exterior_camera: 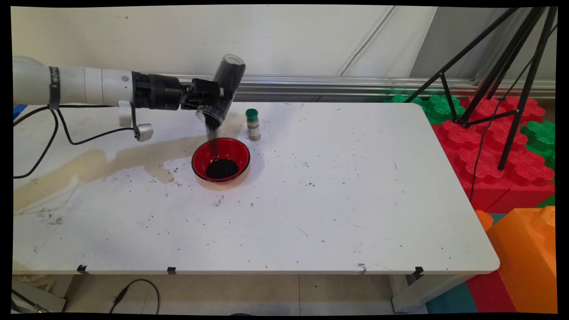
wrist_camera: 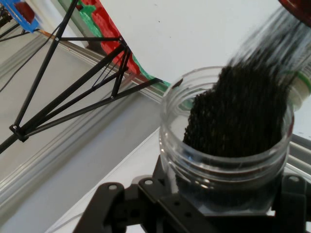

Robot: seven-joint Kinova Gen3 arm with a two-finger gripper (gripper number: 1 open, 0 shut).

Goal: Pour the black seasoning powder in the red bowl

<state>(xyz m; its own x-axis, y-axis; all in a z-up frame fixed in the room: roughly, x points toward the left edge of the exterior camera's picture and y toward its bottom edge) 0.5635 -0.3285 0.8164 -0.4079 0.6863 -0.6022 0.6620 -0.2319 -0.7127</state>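
My gripper [exterior_camera: 218, 98] is shut on a clear jar [exterior_camera: 223, 89] of black grains, held tilted with its mouth pointing down over a red bowl [exterior_camera: 221, 159]. A thin stream of grains falls from the jar's mouth into the bowl, where a dark heap lies. In the hand view the jar [wrist_camera: 228, 136] fills the lower right, with grains streaming out toward the top right and the gripper's linkage clamped around its body. A small spice bottle [exterior_camera: 253, 125] with a green cap stands upright just right of the jar's mouth, behind the bowl.
Loose black grains are scattered over the white table [exterior_camera: 338, 209] around the bowl. My arm's brownish shadow runs along the table's left part. A black tripod [exterior_camera: 498, 80] stands over red and green foam blocks [exterior_camera: 489, 151] to the right, beside an orange block [exterior_camera: 529, 258].
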